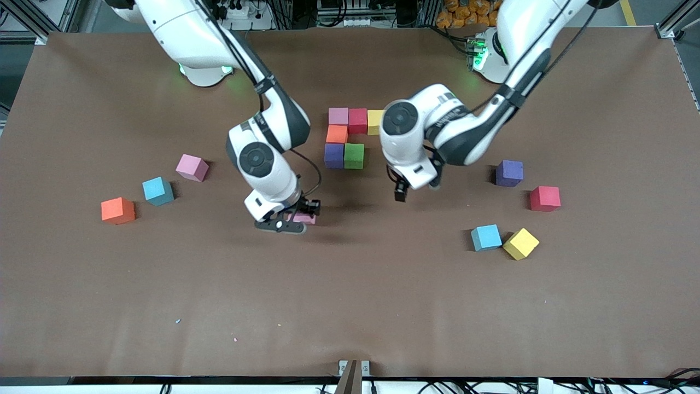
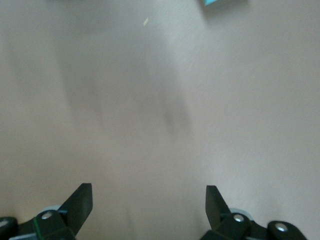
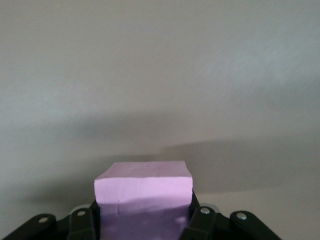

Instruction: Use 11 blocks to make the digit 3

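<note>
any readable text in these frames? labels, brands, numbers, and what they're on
None readable.
Left arm: dark marking on the wrist housing, too small to read.
Blocks, e.g. the pink block in the right gripper and the orange block: plain faces, no print.
Table: no markings.

We judge this a robotics laboratory: two white robot arms point(image 1: 262, 137) stand bolted along one edge of a brown-covered bench point(image 1: 350, 306), with aluminium framing point(image 1: 33, 22), power strips point(image 1: 240, 11) and loose cabling point(image 1: 465, 386) around that bench.
</note>
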